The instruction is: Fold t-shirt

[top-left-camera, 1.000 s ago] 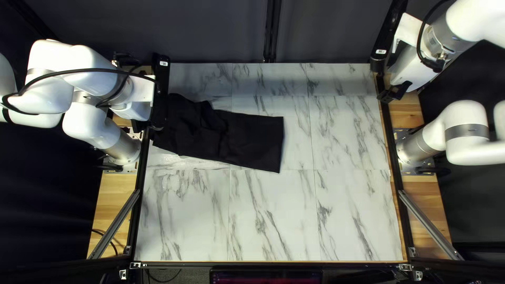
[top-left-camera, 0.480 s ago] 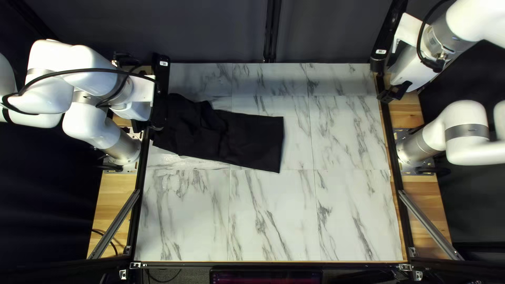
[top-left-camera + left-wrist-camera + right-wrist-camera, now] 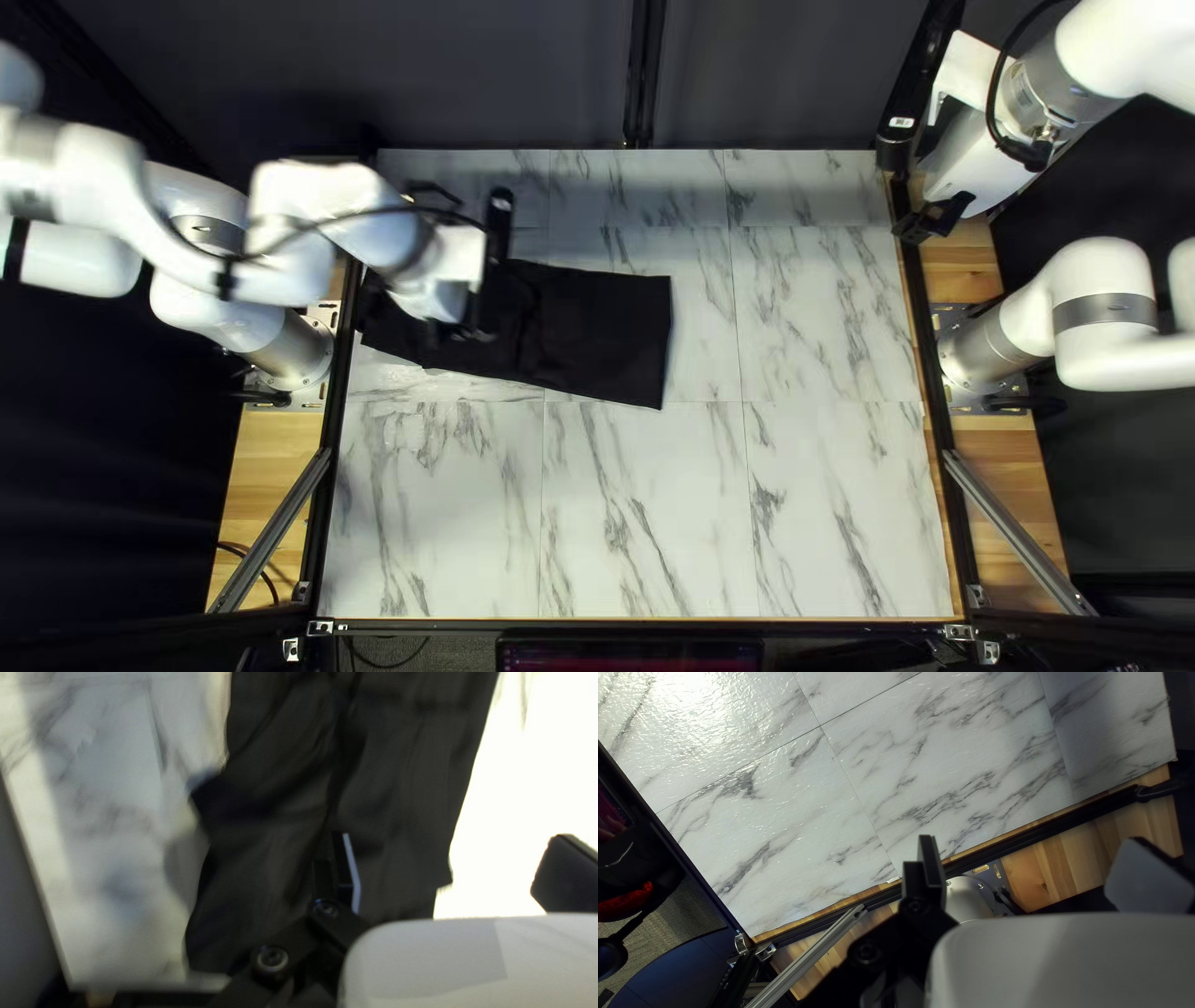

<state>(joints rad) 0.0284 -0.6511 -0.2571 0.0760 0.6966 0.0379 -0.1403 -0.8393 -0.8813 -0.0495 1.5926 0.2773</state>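
The black t-shirt (image 3: pixel 604 334) lies as a long folded strip, its straight end toward the table's middle and its rumpled part near the left edge. My left gripper (image 3: pixel 473 331) is over the rumpled part in the top left view, which it partly hides. In the left wrist view, the creased t-shirt (image 3: pixel 386 784) stretches ahead of and beneath my left gripper (image 3: pixel 453 874), whose fingers stand wide apart and hold nothing. My right gripper (image 3: pixel 934 219) hangs at the table's right edge, far from the cloth. Seen from its wrist, the right gripper (image 3: pixel 1038 874) is open, nothing between its fingers.
Bare marble-patterned tabletop (image 3: pixel 647 523) spreads to the right of the t-shirt and between it and the near edge. A dark rail (image 3: pixel 936 411) runs along the right edge beside my right arm's base (image 3: pixel 984 349). Another rail (image 3: pixel 326 485) borders the left side.
My left arm has swung right from the left edge, bringing its gripper farther over the t-shirt. The visible cloth and my right arm have stayed put.
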